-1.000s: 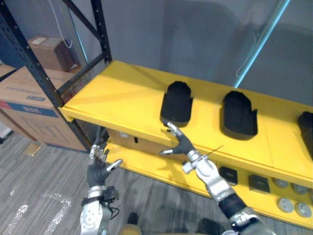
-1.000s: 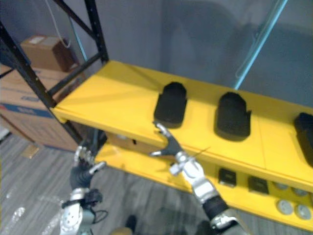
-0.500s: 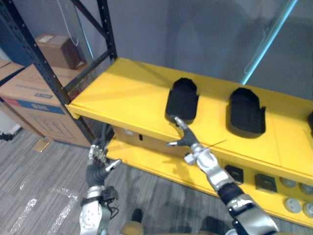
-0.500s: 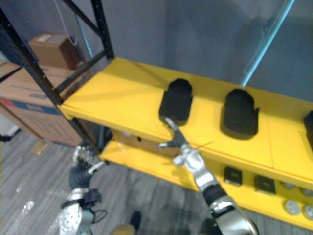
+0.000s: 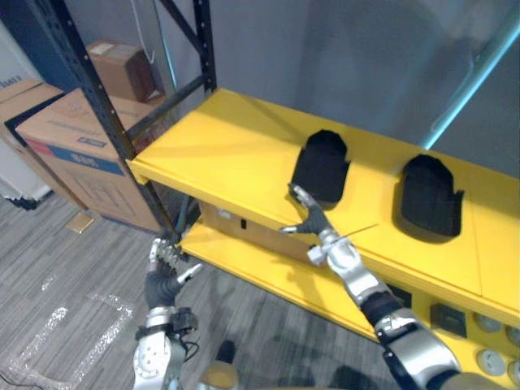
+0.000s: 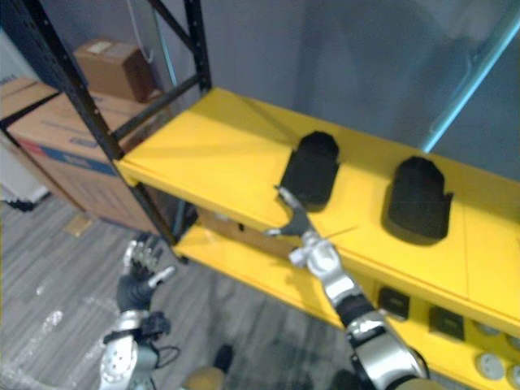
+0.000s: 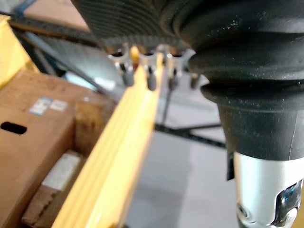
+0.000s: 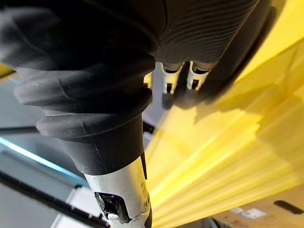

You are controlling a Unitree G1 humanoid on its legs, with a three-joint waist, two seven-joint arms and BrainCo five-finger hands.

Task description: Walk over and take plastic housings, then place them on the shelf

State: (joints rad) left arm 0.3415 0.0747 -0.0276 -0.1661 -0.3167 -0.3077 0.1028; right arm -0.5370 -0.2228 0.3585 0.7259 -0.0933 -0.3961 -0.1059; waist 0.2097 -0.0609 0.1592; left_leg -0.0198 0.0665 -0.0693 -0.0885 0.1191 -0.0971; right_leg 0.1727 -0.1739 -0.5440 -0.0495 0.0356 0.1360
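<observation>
Two black plastic housings lie on the yellow shelf (image 5: 219,146): one (image 5: 320,166) in the middle and another (image 5: 430,196) to its right. My right hand (image 5: 311,221) is open, its straight fingers reaching up to the shelf's front edge just below the middle housing, touching or nearly touching its near end. My left hand (image 5: 164,271) is open and low on the left, in front of the lower shelf, holding nothing.
A black rack upright (image 5: 106,114) frames the shelf's left end. Cardboard boxes (image 5: 73,138) stand on the floor at left, a smaller one (image 5: 122,69) behind. The lower yellow shelf (image 5: 268,272) carries small dark and round parts (image 5: 496,341) at right.
The whole picture has shifted right, so the camera has moved. My right hand stays at the shelf edge below the middle housing. The left hand stays low and open.
</observation>
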